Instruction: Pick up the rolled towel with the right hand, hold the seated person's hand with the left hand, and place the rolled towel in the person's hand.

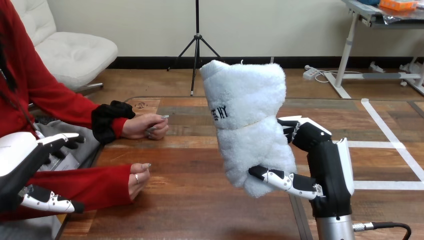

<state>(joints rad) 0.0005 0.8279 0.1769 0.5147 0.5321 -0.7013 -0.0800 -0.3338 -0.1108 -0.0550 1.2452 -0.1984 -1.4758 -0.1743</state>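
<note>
The white rolled towel (247, 117) stands upright in the air over the table's middle. My right hand (327, 172) is shut on its lower half, thumb across the front and fingers behind. My left hand (22, 165) hangs at the left edge, above the person's red-sleeved forearm, fingers relaxed and holding nothing. The person's nearer hand (138, 178) rests loosely curled on the table, apart from my left hand. Their farther hand (146, 126) lies on the table behind it.
The wooden table (200, 200) has a seam running down its right part, under my right arm. The person sits at the left side, both forearms reaching onto the tabletop.
</note>
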